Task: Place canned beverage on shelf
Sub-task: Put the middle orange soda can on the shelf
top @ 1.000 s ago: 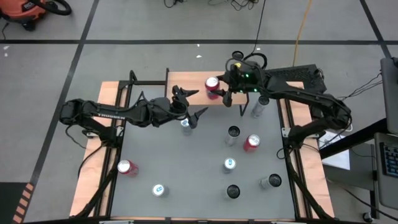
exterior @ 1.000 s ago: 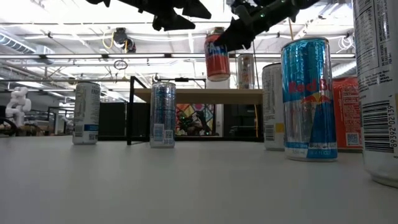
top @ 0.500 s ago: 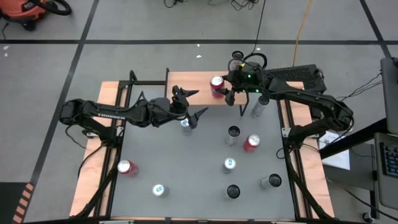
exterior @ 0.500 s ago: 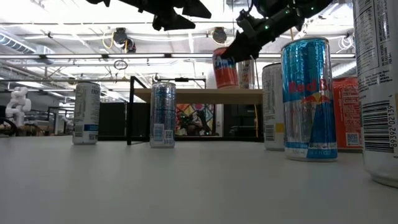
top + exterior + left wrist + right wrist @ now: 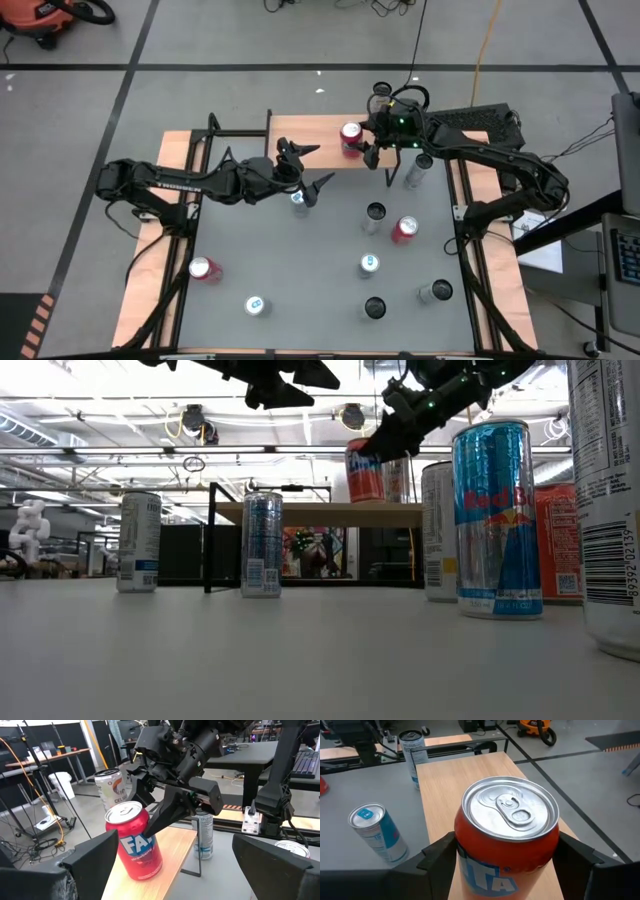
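1. A grey table [image 5: 300, 260] stands on a concrete floor marked with black tape lines; the low view looks past it into a workshop with ceiling lights and racks.
2. The shelf [image 5: 312, 142] sits at the table's 12 o'clock edge, its pale wooden top on thin black legs [image 5: 211, 538].
3. The right gripper [image 5: 366, 146] is at the shelf's 3 o'clock end, clenched on a red can [image 5: 348, 138]. In the right wrist view both dark fingers [image 5: 439, 853] press the can's [image 5: 509, 840] sides.
4. The red can [image 5: 133, 840] stands on the shelf top [image 5: 165, 865], leaning slightly; the low view shows its base [image 5: 365, 472] at the board's level [image 5: 300, 513].
5. The left gripper [image 5: 306, 167] hovers at about 7 o'clock from the red can, well apart from it, fingers spread wide and holding nothing. Its fingers [image 5: 95, 857] frame the left wrist view with a broad gap.
6. A slim silver-blue can [image 5: 299, 198] stands on the table just beneath the left gripper.
7. A tall silver can [image 5: 416, 170] stands at 4 o'clock from the right gripper, near the table's right rail.
8. More cans dot the table toward 6 o'clock: a dark-topped one [image 5: 374, 214], a second red one [image 5: 404, 230], a blue-topped one [image 5: 368, 265], another dark one [image 5: 374, 309], and a silver one [image 5: 435, 292].
9. At 8 o'clock sit a red-white can [image 5: 204, 269] and a blue-topped can [image 5: 257, 306].
10. A blue-silver energy drink can [image 5: 497, 518] looms close in the low view.
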You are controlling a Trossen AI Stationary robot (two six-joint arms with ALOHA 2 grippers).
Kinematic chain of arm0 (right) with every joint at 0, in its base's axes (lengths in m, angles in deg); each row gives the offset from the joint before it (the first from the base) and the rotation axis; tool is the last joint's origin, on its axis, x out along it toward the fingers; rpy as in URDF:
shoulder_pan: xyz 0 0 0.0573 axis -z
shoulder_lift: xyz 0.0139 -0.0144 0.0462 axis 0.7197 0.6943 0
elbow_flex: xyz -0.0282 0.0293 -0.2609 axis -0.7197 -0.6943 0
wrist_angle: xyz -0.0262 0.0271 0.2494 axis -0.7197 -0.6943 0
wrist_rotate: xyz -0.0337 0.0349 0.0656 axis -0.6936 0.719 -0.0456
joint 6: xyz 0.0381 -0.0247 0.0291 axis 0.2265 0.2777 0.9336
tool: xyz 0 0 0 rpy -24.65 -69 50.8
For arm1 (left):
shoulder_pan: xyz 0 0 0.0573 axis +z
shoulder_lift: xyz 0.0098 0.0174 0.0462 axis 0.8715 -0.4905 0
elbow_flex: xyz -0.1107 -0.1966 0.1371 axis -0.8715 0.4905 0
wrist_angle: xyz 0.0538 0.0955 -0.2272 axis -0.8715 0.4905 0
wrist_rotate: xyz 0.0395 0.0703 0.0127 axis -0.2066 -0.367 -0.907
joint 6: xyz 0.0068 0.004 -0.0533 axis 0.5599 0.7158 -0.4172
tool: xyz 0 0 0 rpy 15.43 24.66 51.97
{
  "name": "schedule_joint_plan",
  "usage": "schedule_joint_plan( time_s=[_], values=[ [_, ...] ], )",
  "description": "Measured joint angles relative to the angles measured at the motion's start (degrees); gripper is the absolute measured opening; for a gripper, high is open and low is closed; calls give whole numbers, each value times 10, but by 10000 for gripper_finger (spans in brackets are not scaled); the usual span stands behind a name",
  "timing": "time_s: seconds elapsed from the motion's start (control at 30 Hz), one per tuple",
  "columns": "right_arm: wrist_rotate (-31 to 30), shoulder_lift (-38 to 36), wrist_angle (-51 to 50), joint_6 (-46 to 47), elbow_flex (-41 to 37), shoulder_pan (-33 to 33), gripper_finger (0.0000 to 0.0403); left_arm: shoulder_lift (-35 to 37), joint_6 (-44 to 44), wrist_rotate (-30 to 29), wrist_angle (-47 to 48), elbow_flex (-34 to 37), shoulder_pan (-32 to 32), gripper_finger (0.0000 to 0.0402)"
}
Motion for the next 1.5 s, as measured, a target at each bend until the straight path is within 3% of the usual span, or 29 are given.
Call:
schedule_joint_plan(
  time_s=[0.27, 0.6, 0.97, 1.13, 1.3, 1.5],
  values=[
    [0, -1, -17, 2, 1, 2, 245, 0, 0, 0, 0, 0, 0, 392],
    [-19, -2, -34, 13, -1, 2, 309, 0, -11, 0, 0, 0, 0, 393],
    [-20, -60, -41, 19, 0, 2, 313, 0, -15, 5, 5, 0, 0, 393],
    [-23, -100, -125, 38, 0, -18, 310, 0, -16, 5, 5, -1, 0, 393],
    [-72, -111, -115, 44, -48, -89, 256, 0, -16, 4, 5, -1, -4, 393],
    [-143, -106, -7, 16, -124, -147, 119, 0, -16, 4, 3, -1, -14, 393]
  ],
)
